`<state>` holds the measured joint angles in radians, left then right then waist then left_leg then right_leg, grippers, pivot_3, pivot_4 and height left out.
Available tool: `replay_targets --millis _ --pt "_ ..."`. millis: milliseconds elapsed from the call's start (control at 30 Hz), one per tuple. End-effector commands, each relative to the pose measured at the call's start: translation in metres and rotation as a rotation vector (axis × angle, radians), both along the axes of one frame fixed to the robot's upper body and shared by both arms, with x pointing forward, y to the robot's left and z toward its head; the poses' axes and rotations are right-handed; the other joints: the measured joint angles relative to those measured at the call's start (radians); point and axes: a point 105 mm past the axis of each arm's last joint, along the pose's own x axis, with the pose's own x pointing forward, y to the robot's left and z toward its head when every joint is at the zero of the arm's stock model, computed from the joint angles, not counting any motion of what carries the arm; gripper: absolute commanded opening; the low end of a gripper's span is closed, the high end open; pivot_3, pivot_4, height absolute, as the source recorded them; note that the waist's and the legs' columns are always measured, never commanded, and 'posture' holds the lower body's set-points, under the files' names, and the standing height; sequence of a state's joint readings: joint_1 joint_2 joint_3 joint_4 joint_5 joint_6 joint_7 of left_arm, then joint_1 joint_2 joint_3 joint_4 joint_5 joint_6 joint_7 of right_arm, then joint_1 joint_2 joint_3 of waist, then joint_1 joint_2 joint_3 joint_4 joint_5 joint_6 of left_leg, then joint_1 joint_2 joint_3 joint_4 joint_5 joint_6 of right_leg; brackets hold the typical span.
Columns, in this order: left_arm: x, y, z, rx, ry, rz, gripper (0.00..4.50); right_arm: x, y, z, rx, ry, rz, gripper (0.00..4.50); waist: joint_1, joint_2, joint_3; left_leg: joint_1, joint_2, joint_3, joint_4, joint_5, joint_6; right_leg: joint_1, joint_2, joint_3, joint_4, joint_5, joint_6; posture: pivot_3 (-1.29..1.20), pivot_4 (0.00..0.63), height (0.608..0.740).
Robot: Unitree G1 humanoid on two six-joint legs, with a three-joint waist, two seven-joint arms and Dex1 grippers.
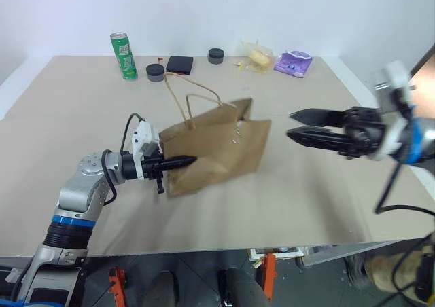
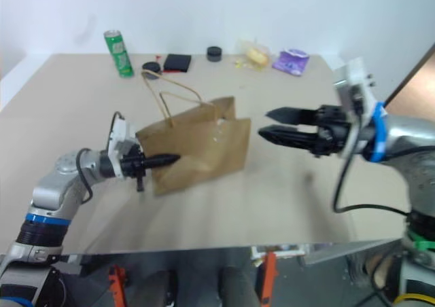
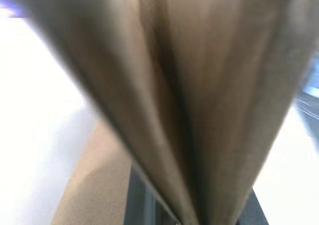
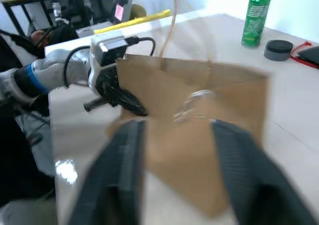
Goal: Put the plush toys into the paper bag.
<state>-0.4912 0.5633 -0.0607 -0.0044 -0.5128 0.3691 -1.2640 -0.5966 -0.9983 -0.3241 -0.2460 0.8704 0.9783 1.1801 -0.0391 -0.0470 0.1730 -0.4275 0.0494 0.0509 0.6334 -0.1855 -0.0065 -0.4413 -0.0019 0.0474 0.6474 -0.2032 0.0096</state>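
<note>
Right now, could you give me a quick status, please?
Left end effector shut on paper bag. Right end effector open, empty, beside bag. Nothing in between.

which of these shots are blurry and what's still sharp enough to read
Left wrist view: the paper bag smeared, out of focus. Right wrist view: right gripper fingers soft, the bag motion-blurred, green can clearer. Eye views: sharp on the left gripper pinching the bag.

Bare table [image 1: 306, 198] lies between my right gripper [image 1: 293, 126] and the bag [image 1: 217, 147]. Behind the bag stand a can [image 1: 124, 56] and dark lids [image 1: 155, 72], well apart.
</note>
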Motion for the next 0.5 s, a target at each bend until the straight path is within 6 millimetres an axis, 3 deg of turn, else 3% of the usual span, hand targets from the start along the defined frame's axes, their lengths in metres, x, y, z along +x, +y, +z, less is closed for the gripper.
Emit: replay_targets --millis 33,267,300,367,400,500 --pt "-0.015 -0.005 0.008 0.049 -0.044 -0.139 0.00 -0.010 -0.002 0.011 -0.038 -0.021 0.071 4.38 -0.003 0.000 0.000 0.000 0.000 0.000 0.000 0.000 0.000 0.000 0.001 0.000 0.000 0.000 0.000 0.00 0.150 0.740" --pt "0.002 -0.007 -0.010 0.117 -0.100 -0.095 0.00 -0.004 -0.003 0.004 -0.094 -0.020 0.076 4.38 -0.004 0.001 0.000 0.000 0.000 0.001 0.002 0.000 0.000 0.000 0.000 0.001 0.001 0.001 0.001 0.00 0.150 0.740" --pt "0.003 -0.008 -0.008 0.105 -0.097 -0.087 0.75 -0.003 -0.002 0.005 -0.094 -0.023 0.077 4.50 -0.004 0.001 0.000 0.000 -0.001 0.001 0.002 0.000 0.000 0.000 -0.001 0.001 0.001 0.001 0.001 0.00 0.150 0.740" --pt "0.002 -0.008 -0.007 0.098 -0.091 -0.081 1.40 -0.004 -0.001 0.005 -0.094 -0.027 0.078 4.50 -0.004 0.001 0.000 -0.002 -0.001 0.001 0.002 0.000 0.000 -0.001 -0.002 0.001 0.001 0.001 0.003 0.00 0.150 0.740" --pt "0.000 -0.007 -0.006 0.091 -0.084 -0.078 2.06 -0.004 -0.001 0.005 -0.094 -0.028 0.078 4.50 -0.004 0.001 0.000 -0.003 -0.001 0.001 0.002 0.000 0.000 -0.001 -0.002 0.001 0.000 0.001 0.003 0.00 0.150 0.740" --pt "-0.007 -0.002 0.000 0.060 -0.055 -0.062 3.42 -0.004 -0.001 0.005 -0.095 -0.025 0.077 4.50 -0.004 0.001 0.000 -0.003 -0.001 0.001 0.002 0.000 0.000 -0.001 -0.002 0.001 0.000 0.000 0.005 0.00 0.150 0.740"
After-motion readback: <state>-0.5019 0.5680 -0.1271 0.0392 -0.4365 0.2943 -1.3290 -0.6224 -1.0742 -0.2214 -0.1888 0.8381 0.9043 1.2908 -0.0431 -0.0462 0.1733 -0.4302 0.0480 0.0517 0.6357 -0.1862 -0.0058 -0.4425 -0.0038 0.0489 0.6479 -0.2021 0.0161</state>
